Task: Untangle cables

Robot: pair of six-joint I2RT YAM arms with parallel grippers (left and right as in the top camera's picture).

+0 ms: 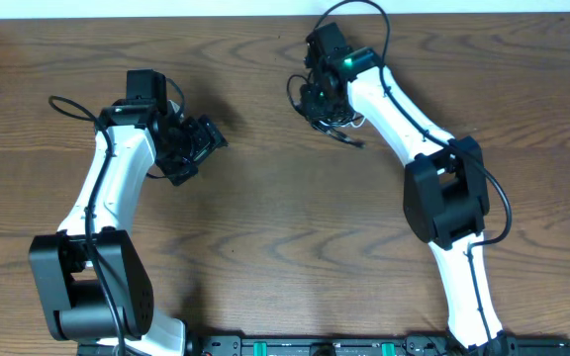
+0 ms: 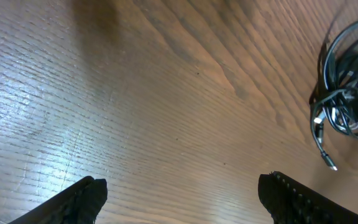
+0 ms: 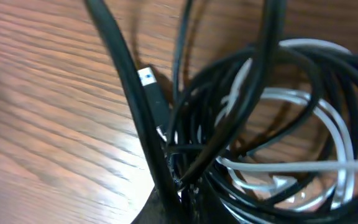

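The cables [image 1: 332, 119] lie in one tangled bundle at the back of the table, right of centre. In the right wrist view black cables [image 3: 229, 134] loop over a white cable [image 3: 331, 121], and a black plug with a blue tip [image 3: 149, 84] sticks out on the left. My right gripper [image 1: 322, 99] is down on the bundle, and the strands gather into its jaws [image 3: 182, 196], which are mostly hidden. My left gripper [image 1: 199, 148] is open and empty over bare wood, well left of the bundle. The left wrist view shows the bundle [image 2: 344, 93] at the right edge with a loose end hanging.
The wooden table [image 1: 265, 237] has its back edge close behind the bundle. A thicker black arm wire [image 1: 67, 104] loops out beside the left arm. The arm bases stand at the front edge.
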